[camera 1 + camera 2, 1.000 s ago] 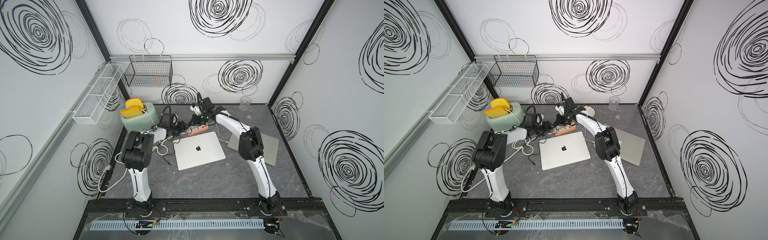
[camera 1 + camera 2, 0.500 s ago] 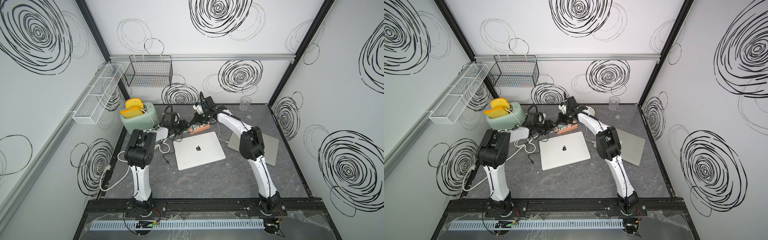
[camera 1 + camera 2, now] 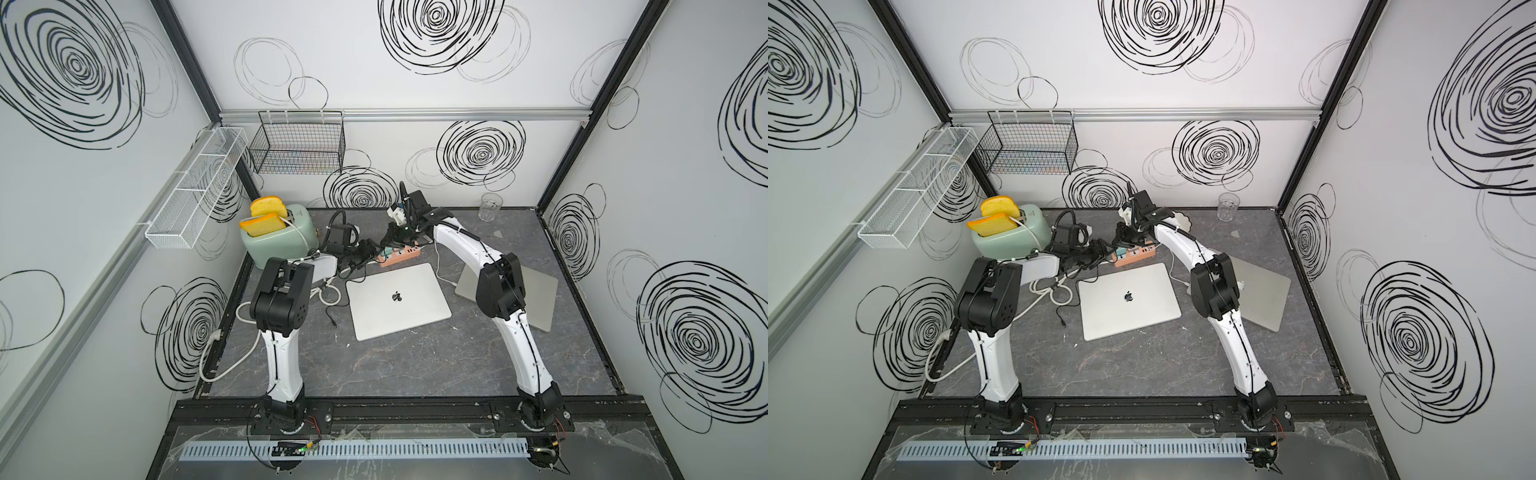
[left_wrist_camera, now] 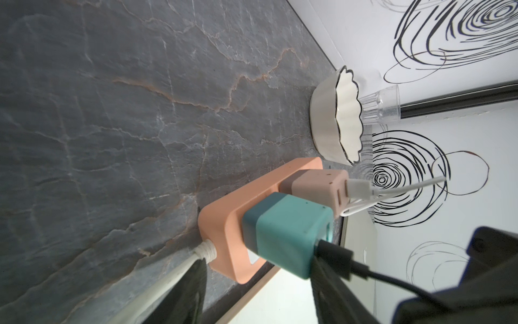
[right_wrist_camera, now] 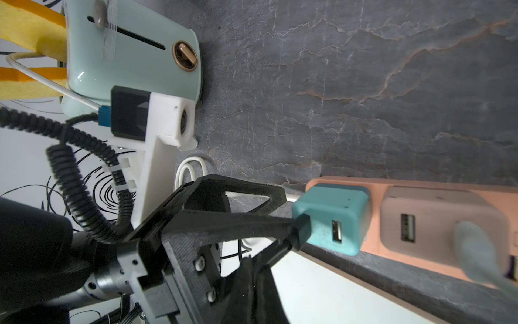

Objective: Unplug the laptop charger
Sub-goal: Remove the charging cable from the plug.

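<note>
Right wrist view has the left hand [image 5: 287,214] part-open at the end of a peach plastic power strip [image 5: 434,185]. Its matte black fingers [image 5: 252,221] are beside a teal cube charger [image 5: 333,218], and one finger rests against the black cable plug [image 5: 301,231] in its face. Beside it a pale pink cube charger [image 5: 437,221] sits plugged into the same strip, a white cable [image 4: 406,188] leaving it. In a top view the right hand [image 3: 392,240] is clenched over the strip; what it pinches I cannot tell. The strip lies on a grey, veined stone-look table [image 5: 364,84], near a closed silver laptop [image 3: 399,307], inside white walls scrawled with black swirls [image 3: 436,25].
</note>
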Controlling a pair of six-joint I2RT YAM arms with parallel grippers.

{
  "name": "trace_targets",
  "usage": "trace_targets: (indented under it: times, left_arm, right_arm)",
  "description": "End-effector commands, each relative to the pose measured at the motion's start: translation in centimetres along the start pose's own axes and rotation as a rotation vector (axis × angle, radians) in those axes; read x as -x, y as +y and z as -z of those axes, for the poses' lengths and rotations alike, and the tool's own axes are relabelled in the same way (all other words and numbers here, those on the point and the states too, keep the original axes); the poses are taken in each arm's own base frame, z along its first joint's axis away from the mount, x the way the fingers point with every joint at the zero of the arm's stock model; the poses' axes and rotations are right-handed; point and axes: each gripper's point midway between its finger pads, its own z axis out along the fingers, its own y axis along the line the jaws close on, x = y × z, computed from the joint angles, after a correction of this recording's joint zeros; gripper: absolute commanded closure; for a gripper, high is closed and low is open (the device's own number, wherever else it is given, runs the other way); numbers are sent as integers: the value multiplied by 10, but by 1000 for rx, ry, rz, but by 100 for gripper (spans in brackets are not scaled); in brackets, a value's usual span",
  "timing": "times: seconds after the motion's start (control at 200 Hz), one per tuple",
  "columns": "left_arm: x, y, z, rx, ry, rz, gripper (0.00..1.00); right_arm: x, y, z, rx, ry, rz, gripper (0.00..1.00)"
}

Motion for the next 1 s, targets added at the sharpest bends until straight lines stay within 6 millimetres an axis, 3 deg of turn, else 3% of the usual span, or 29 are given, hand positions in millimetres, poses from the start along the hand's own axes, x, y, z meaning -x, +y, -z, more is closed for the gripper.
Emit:
trace_targets:
  times: [0.0, 0.205, 0.47, 0.995]
  left_arm:
    - [-45, 60, -18, 194, 111, 76, 38]
    - [-46, 62, -20, 211, 109, 90, 38]
    - [-48, 77, -22, 256, 114, 123, 38]
    - [-65, 94, -23, 307, 157, 126, 38]
  right_arm:
    - [32, 37, 19, 106, -105, 40, 100]
    - [50, 48, 22, 174, -158, 23, 100]
    - [44, 51, 22, 169, -142, 51, 100]
    - [67, 80, 54, 238, -240, 73, 100]
